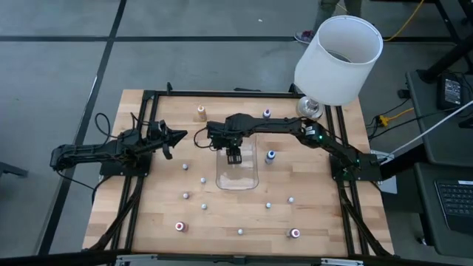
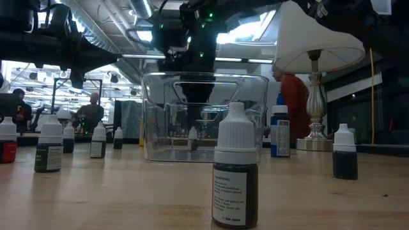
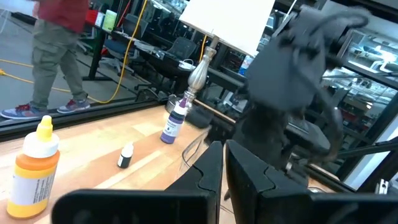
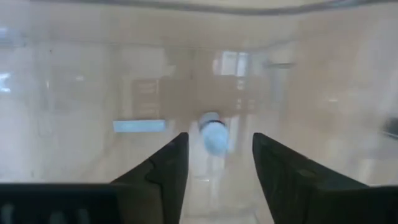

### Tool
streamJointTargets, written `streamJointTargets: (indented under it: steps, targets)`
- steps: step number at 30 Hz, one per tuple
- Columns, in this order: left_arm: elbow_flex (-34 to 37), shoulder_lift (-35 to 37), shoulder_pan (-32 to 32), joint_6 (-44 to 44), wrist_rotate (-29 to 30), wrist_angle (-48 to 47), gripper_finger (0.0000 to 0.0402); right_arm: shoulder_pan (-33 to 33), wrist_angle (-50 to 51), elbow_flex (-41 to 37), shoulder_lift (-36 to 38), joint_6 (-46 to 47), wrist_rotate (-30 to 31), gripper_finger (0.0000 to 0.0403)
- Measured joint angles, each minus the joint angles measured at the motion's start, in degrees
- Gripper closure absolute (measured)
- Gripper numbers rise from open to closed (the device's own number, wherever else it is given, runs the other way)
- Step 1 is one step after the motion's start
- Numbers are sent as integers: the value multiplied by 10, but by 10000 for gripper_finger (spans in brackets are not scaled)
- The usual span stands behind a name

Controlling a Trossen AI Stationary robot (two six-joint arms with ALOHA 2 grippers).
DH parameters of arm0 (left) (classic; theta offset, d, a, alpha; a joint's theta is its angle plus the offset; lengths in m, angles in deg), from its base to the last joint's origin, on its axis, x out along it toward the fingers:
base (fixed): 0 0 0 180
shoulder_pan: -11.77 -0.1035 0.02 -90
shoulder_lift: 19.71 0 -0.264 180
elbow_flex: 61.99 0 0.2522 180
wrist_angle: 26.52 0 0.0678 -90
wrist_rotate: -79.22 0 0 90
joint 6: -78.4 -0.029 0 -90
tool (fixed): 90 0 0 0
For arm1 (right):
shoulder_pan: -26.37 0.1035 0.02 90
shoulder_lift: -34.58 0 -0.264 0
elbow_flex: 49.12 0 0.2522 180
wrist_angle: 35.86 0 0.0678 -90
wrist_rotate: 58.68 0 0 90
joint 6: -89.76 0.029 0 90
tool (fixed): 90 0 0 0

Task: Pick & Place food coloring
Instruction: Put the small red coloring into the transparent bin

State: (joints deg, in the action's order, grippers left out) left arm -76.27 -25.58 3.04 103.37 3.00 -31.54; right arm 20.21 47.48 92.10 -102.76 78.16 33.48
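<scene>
Here, from the high view, I see my right end effector reaching into the near-back part of the clear tray, which sits at the middle of the desk. Many tiny food coloring bottles are scattered around the tray: a blue-capped bottle just to its right, a red-topped bottle well in front and to its left, an orange bottle behind and to its left. My left end effector waits off to the tray's left, its fingers pressed together on nothing.

In the low view, the right arm hangs down into the tray, and a small bottle stands inside it on the floor. A dark bottle with a white cap stands on the desk in front of the tray.

In the left wrist view, the orange bottle stands close by, and a lamp rises behind the tray's far side.

In the right wrist view, my fingers are spread apart, pinching nothing, and a pale blue-capped bottle lies free between and beyond them inside the tray.

I judge this the release step of one placement. Next calls for lifting straight out of the tray without nudging the dropped bottle, then moving to another bottle on the desk.
</scene>
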Motion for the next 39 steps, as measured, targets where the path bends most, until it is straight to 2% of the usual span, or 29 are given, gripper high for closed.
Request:
streamJointTargets:
  steps: [9,17,23,28,32,35,39]
  targets:
    - [0,0,0,0,-2,0,384,24,53,0,106,39,71,241]
    - [0,0,0,-1,-19,-1,384,80,208,-3,267,138,88,269]
    - [0,0,0,-2,-19,-5,384,140,204,-83,467,284,94,277]
    - [0,-1,0,-2,-19,-19,384,227,198,-179,602,386,93,276]
    - [0,-1,0,-2,-19,-30,384,283,197,-240,650,430,95,276]
    - [0,-1,0,-2,-19,-33,384,304,194,-274,658,455,94,276]
    - [0,-1,0,-2,-19,-33,384,322,181,-322,659,474,63,276]
